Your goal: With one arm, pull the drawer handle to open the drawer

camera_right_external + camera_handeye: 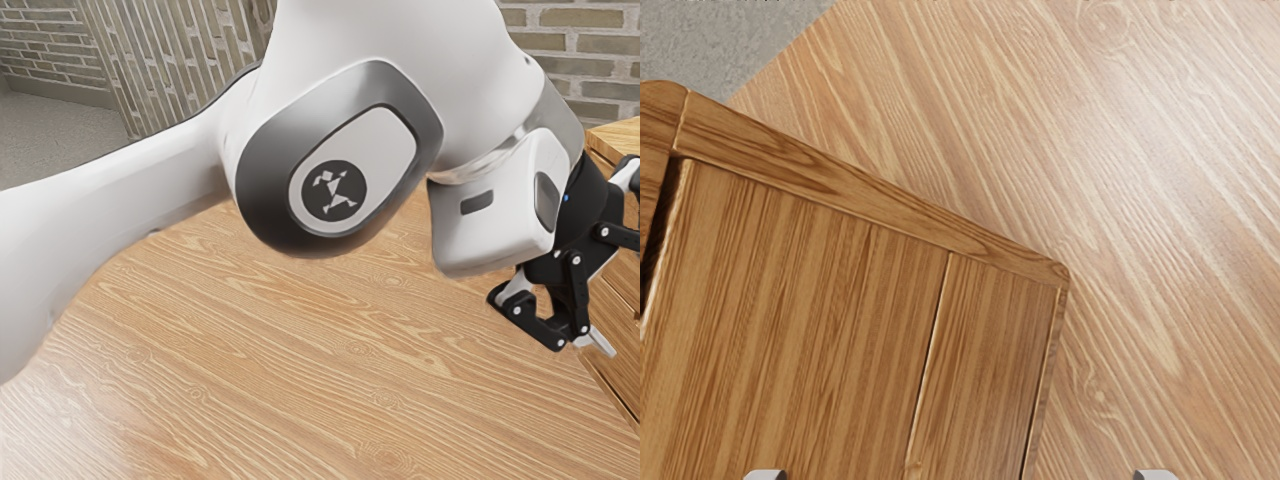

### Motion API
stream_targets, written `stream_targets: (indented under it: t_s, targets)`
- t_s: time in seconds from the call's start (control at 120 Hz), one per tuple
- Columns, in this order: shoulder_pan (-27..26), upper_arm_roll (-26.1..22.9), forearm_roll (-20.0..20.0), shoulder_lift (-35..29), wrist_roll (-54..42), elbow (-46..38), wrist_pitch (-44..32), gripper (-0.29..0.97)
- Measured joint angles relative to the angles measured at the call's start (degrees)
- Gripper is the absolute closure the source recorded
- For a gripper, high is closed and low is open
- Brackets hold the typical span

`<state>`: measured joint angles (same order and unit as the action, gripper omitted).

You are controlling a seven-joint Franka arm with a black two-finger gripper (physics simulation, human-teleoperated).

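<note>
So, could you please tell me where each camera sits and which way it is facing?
Exterior view: close beside the arm, looking across the light wooden table toward the brick wall; the white arm and the open black two-finger hand show.
Wrist view: on the hand, looking down at a corner of the wooden drawer cabinet; two grey fingertips just show.
Shared: the table and the cabinet.
</note>
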<state>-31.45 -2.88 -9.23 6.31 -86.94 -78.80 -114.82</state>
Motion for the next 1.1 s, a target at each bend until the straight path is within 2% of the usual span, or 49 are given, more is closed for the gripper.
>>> stream_targets:
  t_s: [0.375,1.1]
  targets:
    - [0.0,0.1,-0.2,2.0,0.6,2.7,0.0,0.39]
    - [0.7,2.1,0.2,3.5,3.1,3.6,0.0,0.41]
